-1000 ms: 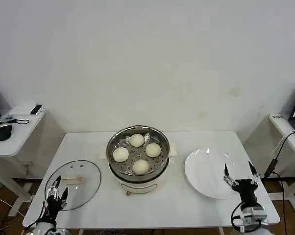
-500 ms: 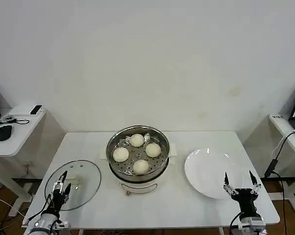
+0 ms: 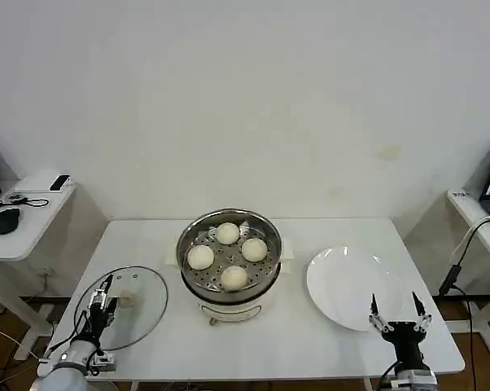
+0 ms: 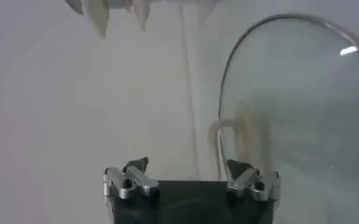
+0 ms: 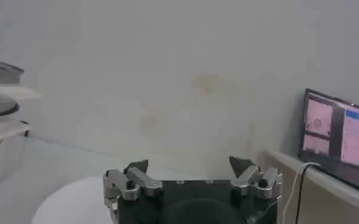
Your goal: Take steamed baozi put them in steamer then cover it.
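The steamer (image 3: 185, 241) stands at the table's middle with several cream-white baozi (image 3: 228, 234) on its perforated tray, uncovered. The glass cover (image 3: 144, 295) lies flat on the table to its left, pale bar handle (image 3: 130, 300) up. My left gripper (image 3: 102, 302) hovers open over the cover's near-left part, just short of the handle; the left wrist view shows the cover (image 4: 301, 103) and its handle (image 4: 240, 131) ahead of the open left gripper (image 4: 188, 165). My right gripper (image 3: 399, 313) stands open and empty at the front right, by the plate's near edge, also seen as the right gripper (image 5: 188, 164).
An empty white plate (image 3: 343, 285) lies right of the steamer. A side table (image 3: 33, 213) with a mouse stands at the left. Another table edge with a cable (image 3: 465, 244) and a lit screen (image 5: 337, 131) are at the right.
My left gripper has crept forward over the cover toward its handle. My right gripper has drawn back toward the table's front edge, staying open.
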`<action>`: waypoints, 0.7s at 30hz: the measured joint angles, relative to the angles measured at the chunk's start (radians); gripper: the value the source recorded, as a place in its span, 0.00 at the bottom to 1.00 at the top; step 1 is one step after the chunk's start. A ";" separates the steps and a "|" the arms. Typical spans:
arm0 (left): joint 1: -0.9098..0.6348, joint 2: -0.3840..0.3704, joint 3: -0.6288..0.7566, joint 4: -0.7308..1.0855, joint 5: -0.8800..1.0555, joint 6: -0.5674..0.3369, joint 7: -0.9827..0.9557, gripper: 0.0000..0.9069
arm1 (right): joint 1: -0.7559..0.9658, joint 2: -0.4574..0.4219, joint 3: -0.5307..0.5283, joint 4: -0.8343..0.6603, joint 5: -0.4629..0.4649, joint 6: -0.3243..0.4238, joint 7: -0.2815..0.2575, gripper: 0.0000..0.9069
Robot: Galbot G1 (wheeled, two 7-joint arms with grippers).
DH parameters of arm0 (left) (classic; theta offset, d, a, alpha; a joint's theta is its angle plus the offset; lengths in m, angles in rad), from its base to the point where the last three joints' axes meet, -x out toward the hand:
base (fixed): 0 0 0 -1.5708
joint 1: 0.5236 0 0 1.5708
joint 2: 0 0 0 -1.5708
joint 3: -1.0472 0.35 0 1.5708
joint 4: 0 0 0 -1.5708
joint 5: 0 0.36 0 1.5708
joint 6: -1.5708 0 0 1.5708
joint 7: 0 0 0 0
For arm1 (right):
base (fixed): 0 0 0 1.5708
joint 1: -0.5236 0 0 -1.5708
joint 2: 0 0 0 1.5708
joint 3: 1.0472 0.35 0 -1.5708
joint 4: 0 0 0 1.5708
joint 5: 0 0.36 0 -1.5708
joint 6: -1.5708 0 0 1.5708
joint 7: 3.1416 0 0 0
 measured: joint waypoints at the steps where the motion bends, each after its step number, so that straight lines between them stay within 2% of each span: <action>1: -0.009 -0.001 0.004 0.008 0.000 0.000 -0.001 1.00 | -0.002 0.002 -0.001 0.000 -0.002 0.000 0.000 1.00; 3: -0.026 -0.004 0.014 0.025 0.001 -0.001 -0.003 1.00 | -0.006 0.005 -0.001 0.000 -0.004 0.002 0.000 1.00; 4: -0.034 -0.005 0.018 0.032 0.001 -0.002 -0.004 0.48 | -0.008 0.006 -0.001 0.000 -0.005 0.003 0.000 1.00; 6: -0.052 -0.006 0.026 0.049 0.001 -0.005 -0.004 0.00 | -0.011 0.008 -0.001 0.000 -0.007 0.004 0.000 1.00; 21: -0.111 -0.009 0.033 0.122 -0.004 -0.032 -0.010 0.00 | -0.013 0.019 -0.017 0.001 -0.022 0.003 0.000 1.00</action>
